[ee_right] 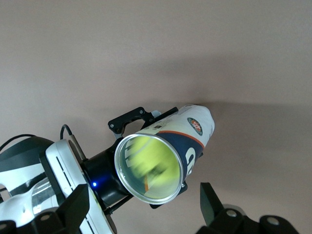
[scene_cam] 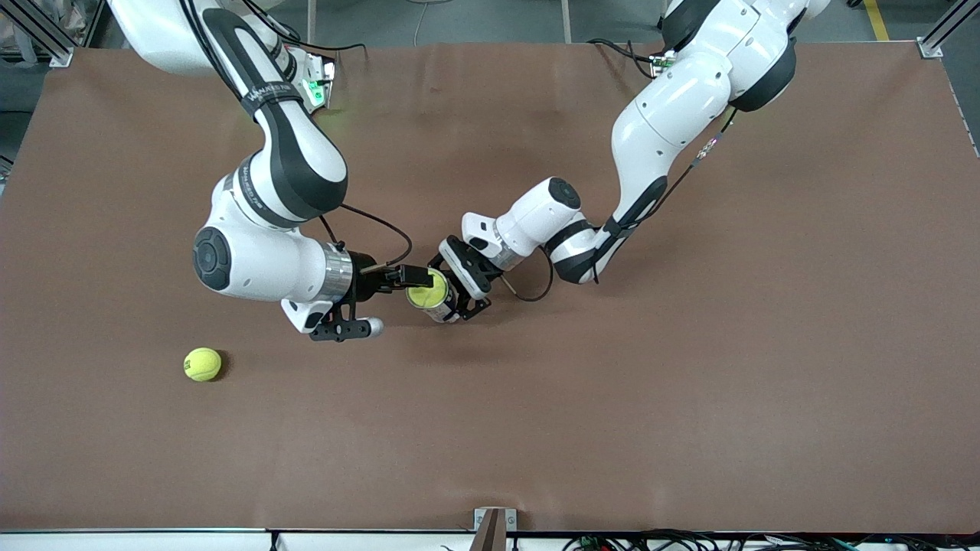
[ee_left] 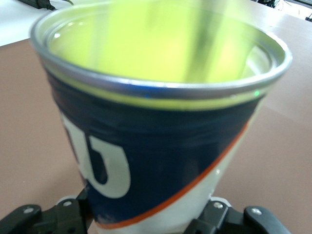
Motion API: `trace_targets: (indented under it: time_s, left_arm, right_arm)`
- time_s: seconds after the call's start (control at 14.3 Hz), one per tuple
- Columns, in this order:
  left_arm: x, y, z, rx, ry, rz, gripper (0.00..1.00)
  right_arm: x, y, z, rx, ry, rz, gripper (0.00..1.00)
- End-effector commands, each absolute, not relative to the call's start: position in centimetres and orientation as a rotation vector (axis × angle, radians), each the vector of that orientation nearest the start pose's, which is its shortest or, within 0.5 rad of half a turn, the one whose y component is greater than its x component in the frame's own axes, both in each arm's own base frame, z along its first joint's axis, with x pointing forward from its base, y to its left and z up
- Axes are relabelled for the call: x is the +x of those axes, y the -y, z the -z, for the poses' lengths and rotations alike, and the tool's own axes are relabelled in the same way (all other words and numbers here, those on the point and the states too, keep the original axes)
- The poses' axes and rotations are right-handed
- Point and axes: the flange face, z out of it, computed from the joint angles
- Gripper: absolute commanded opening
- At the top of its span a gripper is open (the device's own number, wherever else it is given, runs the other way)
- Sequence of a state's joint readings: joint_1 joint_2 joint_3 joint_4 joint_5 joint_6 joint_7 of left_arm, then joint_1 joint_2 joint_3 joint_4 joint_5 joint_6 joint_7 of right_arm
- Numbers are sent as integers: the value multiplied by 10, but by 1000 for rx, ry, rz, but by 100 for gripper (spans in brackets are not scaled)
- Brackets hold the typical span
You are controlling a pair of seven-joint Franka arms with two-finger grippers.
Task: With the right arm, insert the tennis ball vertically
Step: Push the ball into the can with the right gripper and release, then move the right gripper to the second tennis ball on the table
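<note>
A tennis-ball can (scene_cam: 435, 300) with a navy, white and orange label is held tilted above the table by my left gripper (scene_cam: 462, 291), which is shut on its lower body. Its metal-rimmed mouth faces my right gripper (scene_cam: 398, 302). A blurred yellow tennis ball (ee_right: 146, 165) shows inside the can's mouth; the ball (scene_cam: 427, 293) also shows in the front view. My right gripper (ee_right: 144, 212) is open and empty, its fingers spread on either side of the mouth. In the left wrist view the can (ee_left: 146, 146) fills the picture between my left gripper's fingers (ee_left: 63, 214).
A second yellow tennis ball (scene_cam: 202, 364) lies on the brown table (scene_cam: 612, 398), toward the right arm's end and nearer the front camera than the grippers. Cables hang from both wrists.
</note>
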State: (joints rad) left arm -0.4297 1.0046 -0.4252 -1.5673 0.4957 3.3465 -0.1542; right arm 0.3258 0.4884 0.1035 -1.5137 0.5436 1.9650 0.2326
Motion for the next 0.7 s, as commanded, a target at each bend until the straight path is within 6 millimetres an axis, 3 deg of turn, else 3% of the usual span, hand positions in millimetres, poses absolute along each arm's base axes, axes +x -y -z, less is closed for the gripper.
trace_targets:
  time_s: [0.0,0.07,0.14,0.42,0.56,0.63]
  left_arm:
    - [501,535,-186,2184,1053,-942,76]
    - [501,535,-187,2183,1053,-943,76]
    - [502,534,-187,2185,1050,-943,77]
    - [501,535,-187,2183,1053,-943,78]
    - [502,534,-187,2184,1052,-944,78]
    - [502,534,-187,2185,1050,-943,78]
  right_arm:
    - [616,-311,-395,-2646,-95,-289,100]
    - [621,-297,-397,-2668,-108,-278,100]
    - [632,-263,-395,-2718,-144,-279,100]
    - [674,-79,-381,-3009,-287,-196,100]
    - [688,-14,-353,-3149,-218,-141,100]
    - [692,8,-339,-3175,-190,-114,100]
